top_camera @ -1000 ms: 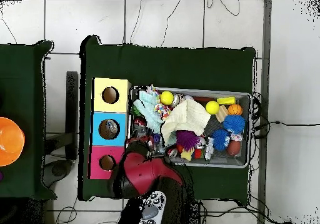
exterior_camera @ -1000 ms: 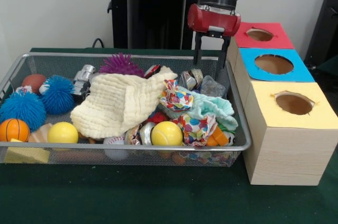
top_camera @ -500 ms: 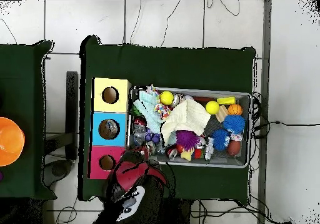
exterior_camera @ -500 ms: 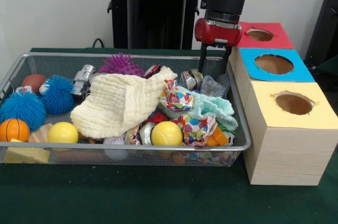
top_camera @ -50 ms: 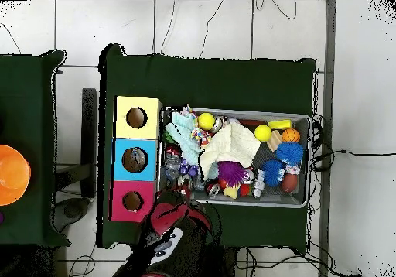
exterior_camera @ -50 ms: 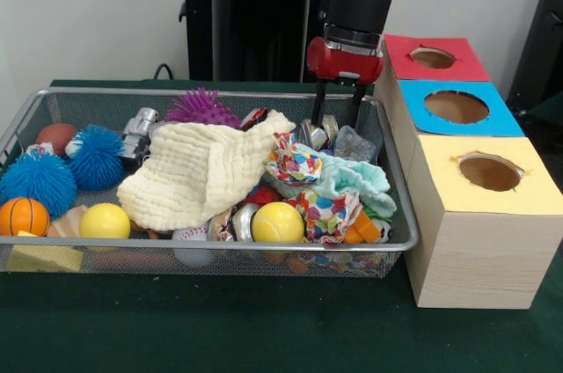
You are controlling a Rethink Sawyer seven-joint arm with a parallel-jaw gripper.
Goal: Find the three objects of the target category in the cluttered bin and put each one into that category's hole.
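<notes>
A wire mesh bin (exterior_camera @ -50 ms: 220,91) is packed with mixed items. At its far right corner lie crushed silver cans (exterior_camera @ -50 ms: 310,134) and a grey crumpled piece (exterior_camera @ -50 ms: 354,144). My gripper (exterior_camera @ -50 ms: 335,120) hangs open just above these cans, its black fingers (exterior_camera @ -50 ms: 318,105) apart with nothing held. A cream cloth (exterior_camera @ -50 ms: 202,171) covers the middle, with patterned cloth (exterior_camera @ -50 ms: 295,164) and mint cloth (exterior_camera @ -50 ms: 356,178) beside it. Two yellow balls (exterior_camera @ -50 ms: 278,222) (exterior_camera @ -50 ms: 105,221) sit at the front. In the overhead view the red arm (top_camera @ -50 ms: 174,218) hides the gripper at the bin's (top_camera @ -50 ms: 309,162) lower left corner.
Three boxes with round holes stand right of the bin: red (exterior_camera @ -50 ms: 433,58), blue (exterior_camera @ -50 ms: 456,106), yellow (exterior_camera @ -50 ms: 489,172). Blue fuzzy balls (exterior_camera @ -50 ms: 37,181), a purple spiky ball (exterior_camera @ -50 ms: 202,107), a small basketball (exterior_camera @ -50 ms: 23,215) and another crushed can (exterior_camera @ -50 ms: 139,131) fill the bin's left half.
The gripper has shifted left from the bin's right rim and come slightly lower over the crushed cans. Nothing in the bin has moved.
</notes>
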